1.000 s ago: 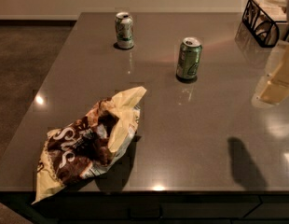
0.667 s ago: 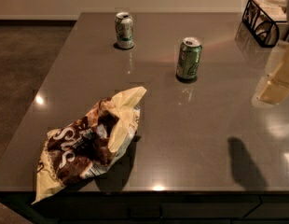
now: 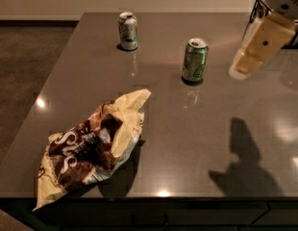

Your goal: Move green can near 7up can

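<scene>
The green can [image 3: 194, 59] stands upright near the middle of the dark table [image 3: 197, 129], shiny green with a silver top. The 7up can [image 3: 128, 31], pale with green patches, stands upright at the far left of the table, well apart from the green can. My gripper [image 3: 245, 61] hangs at the upper right, above the table and to the right of the green can, not touching it. Its pale fingers point down and left.
A crumpled brown and yellow chip bag [image 3: 89, 150] lies at the front left of the table. A black wire basket [image 3: 262, 11] stands at the back right, behind the arm. The arm's shadow [image 3: 245, 162] falls on the front right. The floor lies beyond the left edge.
My arm has come further into view from the right and now hangs nearer the green can. Its shadow on the table has grown. The cans and bag have not moved.
</scene>
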Controlling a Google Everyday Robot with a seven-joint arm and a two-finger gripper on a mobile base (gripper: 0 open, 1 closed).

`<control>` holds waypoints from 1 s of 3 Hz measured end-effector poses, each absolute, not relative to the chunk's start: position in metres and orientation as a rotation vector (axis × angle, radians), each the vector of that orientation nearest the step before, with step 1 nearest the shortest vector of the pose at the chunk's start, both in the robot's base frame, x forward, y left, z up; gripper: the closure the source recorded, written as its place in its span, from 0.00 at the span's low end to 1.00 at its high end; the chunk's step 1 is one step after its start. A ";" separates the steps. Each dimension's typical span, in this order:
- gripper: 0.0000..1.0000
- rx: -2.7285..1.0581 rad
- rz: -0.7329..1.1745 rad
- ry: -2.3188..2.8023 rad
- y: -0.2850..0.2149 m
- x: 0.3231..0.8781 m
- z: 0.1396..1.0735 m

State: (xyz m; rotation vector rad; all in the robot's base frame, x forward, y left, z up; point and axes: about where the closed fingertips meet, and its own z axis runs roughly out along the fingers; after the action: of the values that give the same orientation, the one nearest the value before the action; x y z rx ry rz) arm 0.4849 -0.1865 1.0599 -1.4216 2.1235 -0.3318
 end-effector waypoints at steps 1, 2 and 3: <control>0.00 -1.272 -0.289 2.201 -0.195 0.536 1.046; 0.00 -1.165 -0.240 2.315 -0.204 0.582 1.011; 0.00 -1.072 -0.200 2.418 -0.214 0.612 0.979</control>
State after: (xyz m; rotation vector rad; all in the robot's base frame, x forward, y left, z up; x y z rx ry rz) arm 0.6118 -0.2137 0.9790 -1.0718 2.4181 -0.1999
